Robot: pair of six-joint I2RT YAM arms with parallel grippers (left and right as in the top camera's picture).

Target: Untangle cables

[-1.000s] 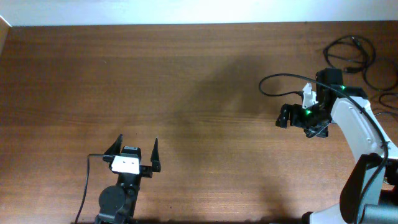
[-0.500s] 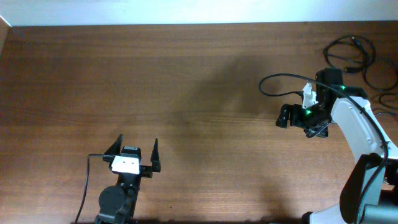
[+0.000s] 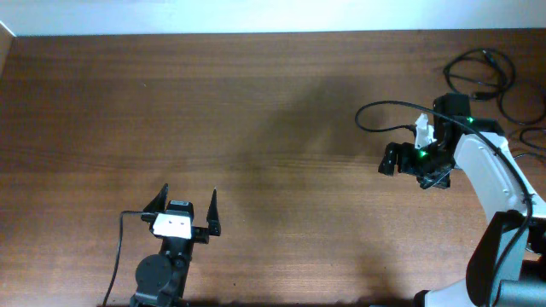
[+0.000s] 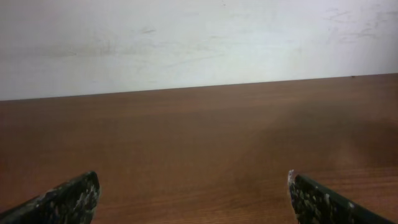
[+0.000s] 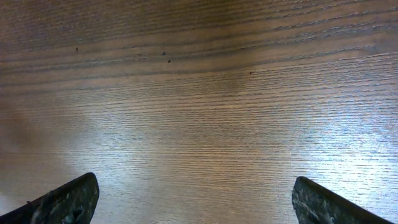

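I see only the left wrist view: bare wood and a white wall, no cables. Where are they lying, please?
Observer: The cables lie in loose loops at the far right corner of the table, beyond the right arm.
Operator: Is the right claw holding one of them?
Observer: No. The right claw is open, with only bare wood under it in its own view.
Operator: And where does my left claw stand on the table?
Observer: The left claw is open near the front edge, left of the middle, well apart from the cables.

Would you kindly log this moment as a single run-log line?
left gripper: open, empty | right gripper: open, empty, over bare table | cables: far right corner, untouched
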